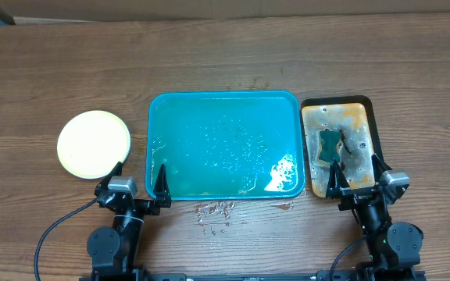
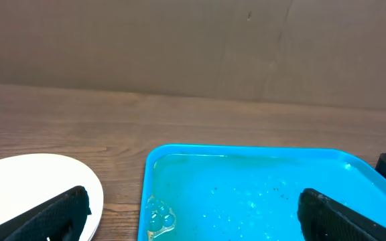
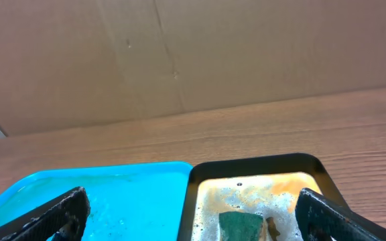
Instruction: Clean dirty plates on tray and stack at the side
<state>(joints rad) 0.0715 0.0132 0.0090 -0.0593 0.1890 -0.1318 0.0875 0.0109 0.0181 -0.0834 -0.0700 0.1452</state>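
Note:
The teal-blue tray (image 1: 223, 144) lies in the middle of the table, wet, with no plates on it; it also shows in the left wrist view (image 2: 246, 194) and the right wrist view (image 3: 99, 197). A pale round plate (image 1: 94, 144) lies left of the tray, seen as white in the left wrist view (image 2: 25, 184); whether other plates lie under it I cannot tell. My left gripper (image 1: 140, 186) is open and empty at the tray's near left corner. My right gripper (image 1: 355, 178) is open and empty at the near end of the small tray.
A black-rimmed, brown-stained small tray (image 1: 339, 145) with foam and a green sponge (image 1: 331, 143) sits right of the teal tray; both show in the right wrist view (image 3: 260, 171). Water drops (image 1: 213, 212) lie on the wood in front of the teal tray.

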